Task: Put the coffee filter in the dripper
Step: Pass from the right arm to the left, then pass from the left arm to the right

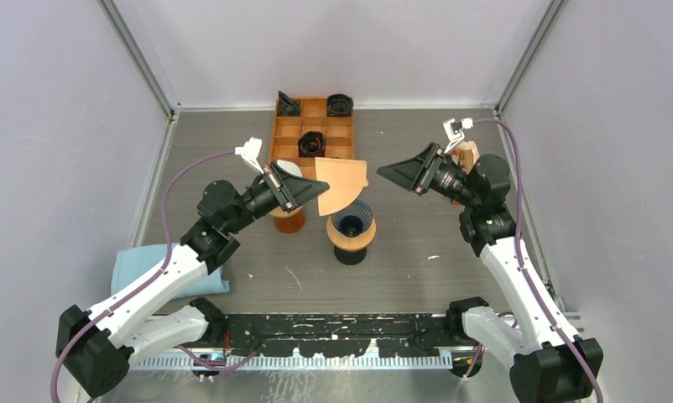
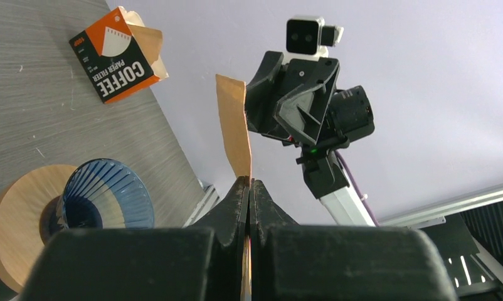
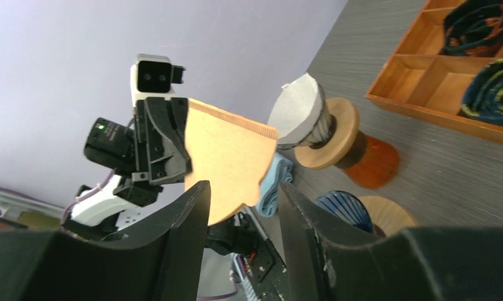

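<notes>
Left gripper [image 2: 249, 183] clamped tight on the left edge of the coffee filter [image 2: 233, 125], paper flat and upright, raised off the table. Gripped by the edge only, presumably to leave the body free for lowering into the dripper [image 1: 352, 220], close below on its wooden stand [image 1: 340, 239]. Right gripper [image 3: 243, 195] parted, just beside the paper without touching; probably positioned to spread the filter open.

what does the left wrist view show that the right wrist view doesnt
Only left wrist: the orange-and-black cardboard filter box. Only right wrist: the wooden compartment tray and a white paper filter seated in a second dripper. Both: the brown paper coffee filter clamped in the left pincer, and the blue ribbed dripper on its round wooden stand.
</notes>
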`<state>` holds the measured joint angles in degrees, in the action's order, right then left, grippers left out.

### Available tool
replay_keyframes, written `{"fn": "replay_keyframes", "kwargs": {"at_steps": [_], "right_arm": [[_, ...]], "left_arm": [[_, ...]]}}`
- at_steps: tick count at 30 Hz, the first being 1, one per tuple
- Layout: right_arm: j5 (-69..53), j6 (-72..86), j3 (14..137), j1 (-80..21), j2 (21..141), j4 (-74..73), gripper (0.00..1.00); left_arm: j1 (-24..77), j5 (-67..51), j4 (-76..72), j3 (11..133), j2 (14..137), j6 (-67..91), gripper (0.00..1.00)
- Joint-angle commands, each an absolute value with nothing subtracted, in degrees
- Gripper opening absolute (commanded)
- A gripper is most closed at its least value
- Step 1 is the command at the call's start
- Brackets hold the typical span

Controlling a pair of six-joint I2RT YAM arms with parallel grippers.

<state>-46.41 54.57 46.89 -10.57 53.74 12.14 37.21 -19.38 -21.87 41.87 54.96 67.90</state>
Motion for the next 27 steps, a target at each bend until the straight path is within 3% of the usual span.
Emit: {"fn": "replay_keyframes", "kwargs": {"at_steps": [1,27], "right_arm": [[-40.39,48.01,48.86,-10.70,51.70,5.74,0.51],[-39.28,51.04,43.38,-14.66,55.85,12.90,0.57]], "left_arm": [[37.03,-16.52,-26.41,42.25,54.06,69.43,0.00],[37.84,-18.04,-32.61,44.61,59.82,72.24,0.00]]}}
